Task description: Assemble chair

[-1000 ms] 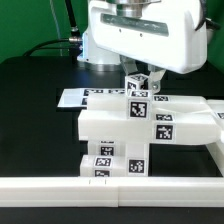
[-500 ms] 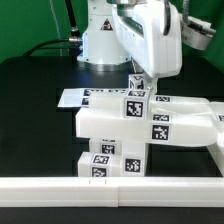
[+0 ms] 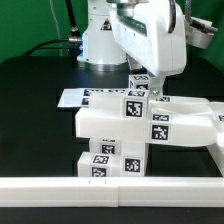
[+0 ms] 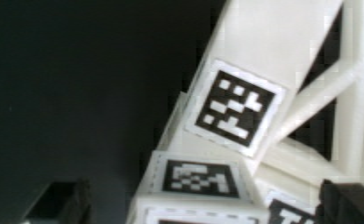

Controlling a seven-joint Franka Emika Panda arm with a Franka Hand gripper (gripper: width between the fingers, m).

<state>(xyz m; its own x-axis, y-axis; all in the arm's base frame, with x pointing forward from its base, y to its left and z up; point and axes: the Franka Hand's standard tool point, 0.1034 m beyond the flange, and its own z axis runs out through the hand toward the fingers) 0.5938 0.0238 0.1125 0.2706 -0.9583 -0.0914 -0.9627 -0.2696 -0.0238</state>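
Note:
The chair (image 3: 135,125) is a blocky white stack of tagged parts in the middle of the black table. A wide block lies across an upright column, with a small tagged cube (image 3: 138,86) on top. My gripper (image 3: 144,78) hangs right over that cube. In the wrist view the dark fingers (image 4: 58,205) stand wide apart at either side of a tagged white part (image 4: 237,105). My gripper (image 4: 197,205) is open, with a gap showing between one finger and the part. The fingertips are mostly hidden behind the hand in the exterior view.
The marker board (image 3: 80,98) lies flat behind the chair at the exterior view's left. A long plain white rail (image 3: 110,188) runs along the front edge. The robot base (image 3: 95,40) stands at the back. Black table (image 3: 30,120) lies at the left.
The hand has turned about its vertical axis, from broadside to narrower, and stayed over the top cube. The chair parts have shifted slightly to the left.

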